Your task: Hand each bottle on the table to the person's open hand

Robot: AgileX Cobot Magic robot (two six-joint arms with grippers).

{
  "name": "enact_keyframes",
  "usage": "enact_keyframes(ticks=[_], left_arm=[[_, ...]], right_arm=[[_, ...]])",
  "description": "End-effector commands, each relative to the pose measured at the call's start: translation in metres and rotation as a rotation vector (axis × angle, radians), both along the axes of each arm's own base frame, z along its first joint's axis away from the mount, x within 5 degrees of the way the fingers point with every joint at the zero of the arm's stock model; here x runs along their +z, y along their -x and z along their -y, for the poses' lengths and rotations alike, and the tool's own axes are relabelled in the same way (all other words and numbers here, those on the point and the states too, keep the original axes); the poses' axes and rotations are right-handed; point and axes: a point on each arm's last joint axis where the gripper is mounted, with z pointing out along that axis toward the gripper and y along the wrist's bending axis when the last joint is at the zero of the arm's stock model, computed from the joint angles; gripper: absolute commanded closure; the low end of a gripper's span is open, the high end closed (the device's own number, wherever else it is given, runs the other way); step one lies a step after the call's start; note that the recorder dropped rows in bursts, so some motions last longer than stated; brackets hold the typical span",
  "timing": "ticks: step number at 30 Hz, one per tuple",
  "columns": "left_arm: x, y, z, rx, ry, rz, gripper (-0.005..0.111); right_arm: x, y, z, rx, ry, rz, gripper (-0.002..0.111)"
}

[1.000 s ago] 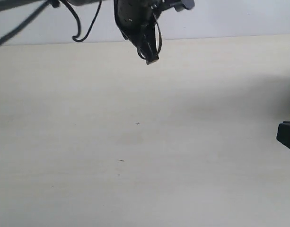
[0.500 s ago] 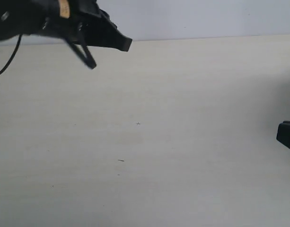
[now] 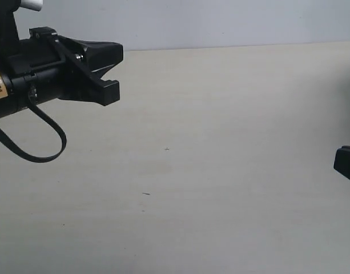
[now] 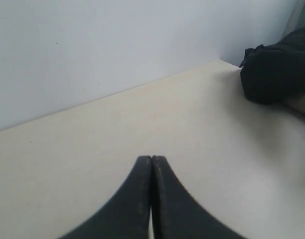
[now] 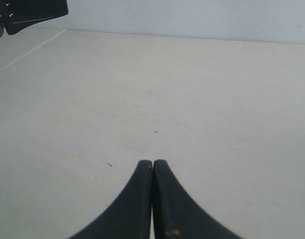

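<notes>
No bottle shows in any view. The pale beige table (image 3: 220,171) lies bare under both arms. My left gripper (image 3: 116,71) hangs over the table's far left part, and its jaws are pressed together with nothing between them (image 4: 152,160). My right gripper (image 5: 152,163) is shut and empty too, high over the table; only a black corner of it (image 3: 346,164) shows at the right edge of the exterior view. No open hand is plainly in view.
A black bulky shape (image 4: 276,69) with a pale patch under it (image 4: 300,103) rests at the table's far corner by the wall; I cannot tell what it is. The left arm (image 5: 28,12) shows as a dark corner in the right wrist view.
The left arm swung from the top middle of the exterior view to the far left and now looms larger. The right gripper has not moved.
</notes>
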Motion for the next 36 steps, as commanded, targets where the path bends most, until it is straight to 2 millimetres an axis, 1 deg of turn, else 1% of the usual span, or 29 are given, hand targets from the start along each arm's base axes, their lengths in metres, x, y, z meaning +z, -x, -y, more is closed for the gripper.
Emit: enact_keyframes(ticks=[1, 5, 7, 9, 14, 16, 17, 18, 21, 23, 25, 27, 29, 31, 33, 36], left_arm=[[0.003, 0.001, -0.001, 0.002, 0.024, 0.014, 0.107], [0.003, 0.001, -0.001, 0.002, 0.024, 0.014, 0.107], [0.003, 0.001, -0.001, -0.008, -0.004, 0.034, 0.107], [0.002, 0.001, -0.002, 0.000, -0.002, 0.015, 0.107], [-0.011, 0.007, -0.003, 0.076, 0.053, -0.211, 0.107], [-0.012, 0.010, -0.007, 0.097, 0.025, -0.243, 0.107], [-0.014, 0.014, -0.012, 0.126, -0.011, -0.288, 0.107], [-0.012, 0.020, -0.017, 0.153, -0.016, -0.319, 0.107], [-0.007, 0.045, -0.040, 0.259, -0.020, -0.415, 0.107], [0.003, 0.065, -0.057, 0.296, 0.009, -0.379, 0.107], [0.013, 0.082, -0.074, 0.324, 0.053, -0.296, 0.107], [0.023, 0.104, -0.092, 0.360, 0.110, -0.190, 0.107], [0.026, 0.127, -0.107, 0.397, 0.157, -0.075, 0.107], [0.024, 0.146, -0.118, 0.421, 0.169, 0.048, 0.107], [0.018, 0.163, -0.126, 0.450, 0.181, 0.163, 0.107], [0.005, 0.175, -0.131, 0.487, 0.197, 0.254, 0.107]], right_arm=[[0.000, 0.000, 0.001, -0.010, -0.001, 0.009, 0.108], [0.000, 0.000, 0.001, -0.010, -0.001, 0.009, 0.108], [0.000, 0.000, 0.001, -0.010, -0.001, 0.009, 0.108], [0.000, 0.000, 0.001, -0.010, -0.001, 0.009, 0.108], [0.000, 0.000, 0.001, -0.009, -0.004, 0.008, 0.108], [0.000, 0.000, 0.001, -0.009, -0.004, 0.008, 0.108], [0.000, 0.000, 0.001, -0.009, -0.004, 0.008, 0.108], [0.000, 0.000, 0.001, -0.009, -0.004, 0.008, 0.108], [0.000, 0.000, 0.001, -0.009, -0.004, 0.008, 0.108], [0.000, 0.000, 0.001, -0.009, -0.004, 0.008, 0.108], [0.000, 0.000, 0.001, -0.009, -0.004, 0.008, 0.108], [0.000, 0.000, 0.001, -0.009, -0.004, 0.008, 0.108], [0.000, 0.000, 0.001, -0.009, -0.004, 0.008, 0.108], [0.000, 0.000, 0.001, -0.009, -0.004, 0.008, 0.108], [0.000, 0.000, 0.001, -0.009, -0.004, 0.008, 0.108], [0.000, 0.000, 0.001, -0.009, -0.004, 0.008, 0.108]])
